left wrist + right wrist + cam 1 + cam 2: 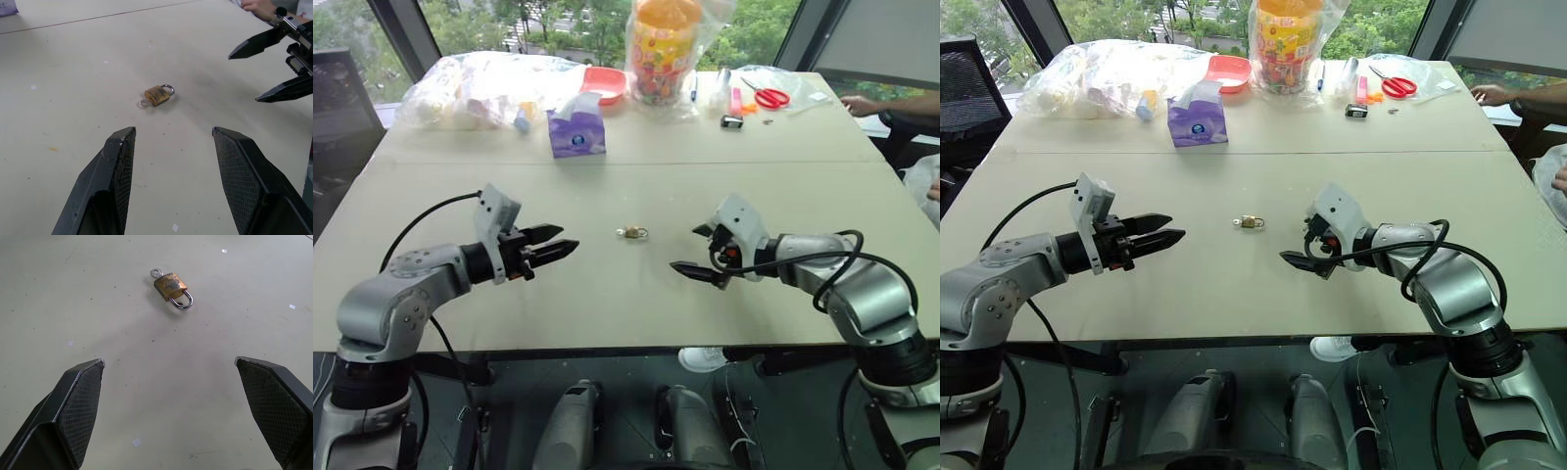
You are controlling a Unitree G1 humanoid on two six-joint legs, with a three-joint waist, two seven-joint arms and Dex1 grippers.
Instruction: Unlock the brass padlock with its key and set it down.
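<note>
The brass padlock (632,233) is lying flat on the pale table (607,294), out in the bare middle stretch, and I am holding both my claws over the table either side of it — neither one touching it. A small silvery key (156,272) is sticking out of the lock body at the end opposite the shackle; whether the shackle is sprung or latched I cannot tell.

My left gripper (560,247) is hovering to the lock's left, its two black fingers parted with nothing between them. My right gripper (695,251) is hovering to the lock's right, tilted down toward the tabletop, jaws spread wide — also empty. The two are pointing inward at each other with the padlock lying between them.

Along the far edge of the table, well apart from the lock, a purple tissue box (576,132) is standing beside clear plastic bags (480,88), a red dish (604,82), a tall orange snack tub (662,44) and red-handled scissors (767,96). A person's hand (858,104) is resting at the far right corner.
</note>
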